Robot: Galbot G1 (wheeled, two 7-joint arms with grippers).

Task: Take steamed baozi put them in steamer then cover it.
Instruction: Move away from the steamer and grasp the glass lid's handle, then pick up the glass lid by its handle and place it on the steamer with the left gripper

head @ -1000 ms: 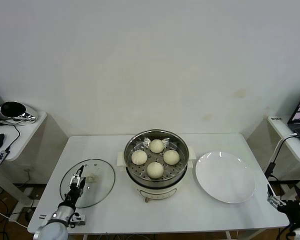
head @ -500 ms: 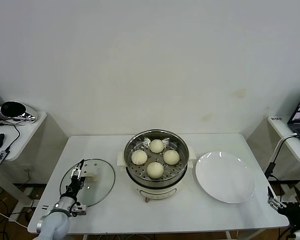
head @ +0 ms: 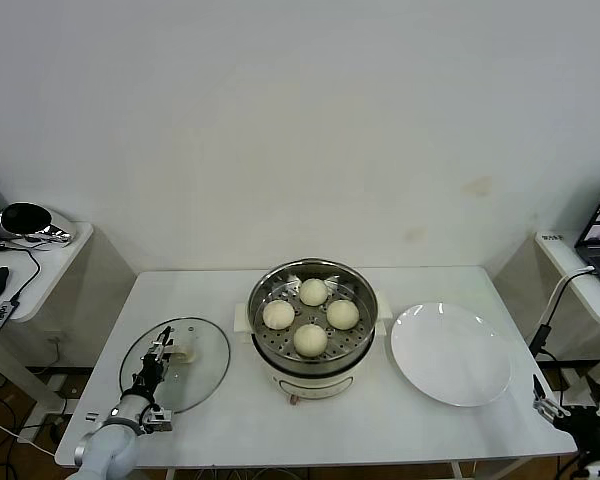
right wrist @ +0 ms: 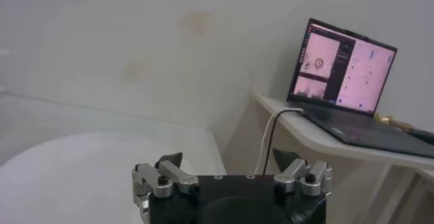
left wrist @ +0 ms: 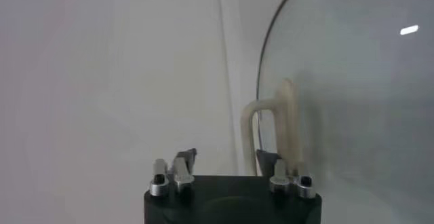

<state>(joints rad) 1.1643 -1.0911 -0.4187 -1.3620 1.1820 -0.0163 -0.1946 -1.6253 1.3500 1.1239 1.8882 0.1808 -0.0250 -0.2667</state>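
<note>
Four cream-white baozi (head: 310, 340) sit on the perforated tray inside the steel steamer (head: 366, 292) at the table's middle. The steamer is uncovered. The glass cover (head: 202, 372) lies flat on the table to the steamer's left, its cream bar handle (head: 186, 354) up. My left gripper (head: 160, 346) is open and low over the cover, just left of the handle. In the left wrist view the gripper (left wrist: 227, 157) is open, with the handle (left wrist: 281, 125) ahead of one finger and the glass (left wrist: 359, 89) beyond. My right gripper (head: 570, 412) is open and parked off the table's right front corner.
A flat white plate (head: 450, 353) lies right of the steamer and shows in the right wrist view (right wrist: 81, 171). A laptop (right wrist: 346, 66) stands on a side table at the right. A side table (head: 35, 262) with a mouse and cables stands at the left.
My left gripper has shifted a little over the cover, staying beside its handle. My right gripper has sunk slightly at the right edge. The baozi and cover have not moved.
</note>
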